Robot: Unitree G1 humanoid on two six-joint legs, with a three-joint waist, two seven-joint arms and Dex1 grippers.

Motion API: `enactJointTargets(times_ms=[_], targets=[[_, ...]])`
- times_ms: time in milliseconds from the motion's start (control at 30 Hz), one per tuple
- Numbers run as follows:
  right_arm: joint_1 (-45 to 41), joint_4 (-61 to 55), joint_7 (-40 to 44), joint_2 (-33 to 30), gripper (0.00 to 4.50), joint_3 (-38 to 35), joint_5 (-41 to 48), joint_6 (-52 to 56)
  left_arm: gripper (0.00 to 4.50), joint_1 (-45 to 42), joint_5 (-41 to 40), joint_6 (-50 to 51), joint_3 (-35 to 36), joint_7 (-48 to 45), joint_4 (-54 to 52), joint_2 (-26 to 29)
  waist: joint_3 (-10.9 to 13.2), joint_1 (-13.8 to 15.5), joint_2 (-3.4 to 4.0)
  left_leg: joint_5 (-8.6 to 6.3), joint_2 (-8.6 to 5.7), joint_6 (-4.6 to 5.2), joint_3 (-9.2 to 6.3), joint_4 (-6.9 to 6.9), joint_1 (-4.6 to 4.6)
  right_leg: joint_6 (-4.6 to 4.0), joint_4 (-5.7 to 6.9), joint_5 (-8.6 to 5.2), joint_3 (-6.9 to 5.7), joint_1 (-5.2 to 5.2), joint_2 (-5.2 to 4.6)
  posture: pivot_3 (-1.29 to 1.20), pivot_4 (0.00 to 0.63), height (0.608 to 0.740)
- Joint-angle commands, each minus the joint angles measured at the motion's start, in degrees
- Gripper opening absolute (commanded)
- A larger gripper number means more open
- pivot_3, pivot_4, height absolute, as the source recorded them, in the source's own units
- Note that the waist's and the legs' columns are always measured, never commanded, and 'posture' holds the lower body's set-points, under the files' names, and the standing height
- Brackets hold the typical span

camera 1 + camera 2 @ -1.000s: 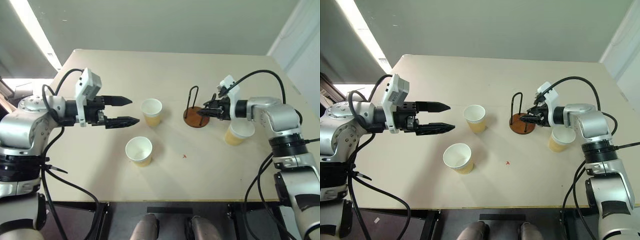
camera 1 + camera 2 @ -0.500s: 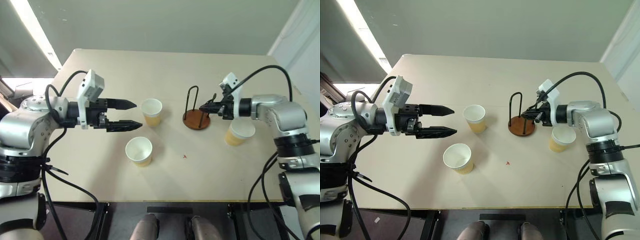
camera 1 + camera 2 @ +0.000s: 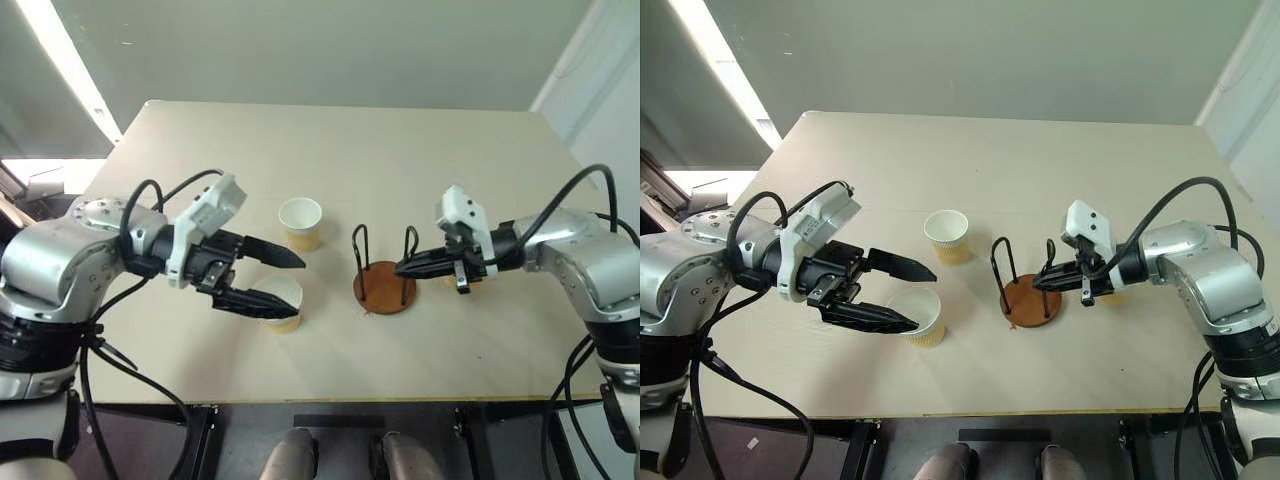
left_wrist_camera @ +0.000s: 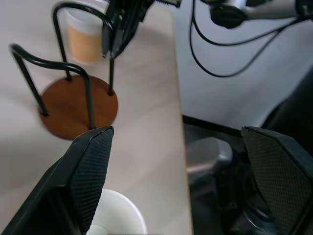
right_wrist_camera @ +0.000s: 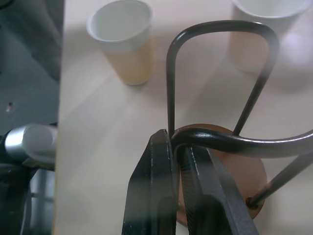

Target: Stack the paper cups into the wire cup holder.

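Holder: we see the wire cup holder [image 3: 384,285] at tabletop [image 3: 430,150] centre, empty.
Right gripper [image 3: 403,268]: clenched on its near wire loop; positioning step.
Cups: paper cups [image 3: 300,222] at 10 o'clock.
Left gripper [image 3: 287,280]: released, hovering over the 9 o'clock cup; next, grasp it.

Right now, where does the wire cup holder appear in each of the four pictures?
Left eye view: holder just right of centre, at the right pincer tip.
Right eye view: holder right of centre.
Left wrist view: upper left.
Right wrist view: centre, one loop clamped.
Shared landmark: the rust-brown base.
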Motion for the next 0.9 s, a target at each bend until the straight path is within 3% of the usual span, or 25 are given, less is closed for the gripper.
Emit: enactJointTargets(times_ms=[33, 300, 400, 733, 900], targets=[[1.19, -3.13, 1.32, -1.75, 0.05, 1.35, 0.19, -1.78, 4.50, -2.19, 0.66, -1.20, -0.11, -1.21, 0.26, 0.89, 0.00, 0.00, 0.00, 0.00, 0.00, 0.00, -0.01, 0.04, 0.00, 0.00, 0.00, 0.00, 0.00, 0.02, 0.00, 0.00, 0.150, 0.740], [2.99, -1.30, 2.49, -4.39, 0.05, 5.21, -4.04, -7.30, 4.50, -1.66, 1.26, -1.66, -0.17, -0.93, -0.34, 1.16, 0.00, -0.17, -0.01, -0.02, 0.01, 0.03, 0.00, 0.07, 0.01, 0.01, 0.02, 0.00, 0.00, 0.03, 0.00, 0.00, 0.150, 0.740], [3.03, -0.10, 3.83, -5.81, 0.79, 6.79, -5.88, -9.19, 4.50, -1.66, 1.16, -1.40, 0.07, -0.41, -0.57, 1.02, -0.04, -0.15, -0.06, -0.02, 0.01, 0.04, -0.02, 0.08, 0.04, 0.00, 0.03, 0.00, 0.00, 0.07, 0.00, 0.00, 0.150, 0.740], [3.29, 0.64, 5.11, -7.35, 4.40, 5.79, -5.87, -8.07, 4.50, -1.25, 1.38, -2.13, 0.59, 0.82, 0.19, 0.21, -0.03, -0.23, -0.06, -0.03, 0.01, 0.05, 0.00, 0.07, 0.04, 0.00, 0.02, 0.00, 0.00, 0.06, 0.00, 0.00, 0.150, 0.740], [5.70, -2.91, 6.95, -12.06, 4.46, 2.16, -2.87, -6.10, 4.50, -0.77, 1.18, -2.60, 1.22, 1.70, 0.34, -0.18, -0.03, -0.05, -0.06, -0.03, 0.01, 0.05, -0.01, 0.07, 0.00, 0.00, 0.00, 0.00, 0.00, 0.06, 0.00, 0.00, 0.150, 0.740]])
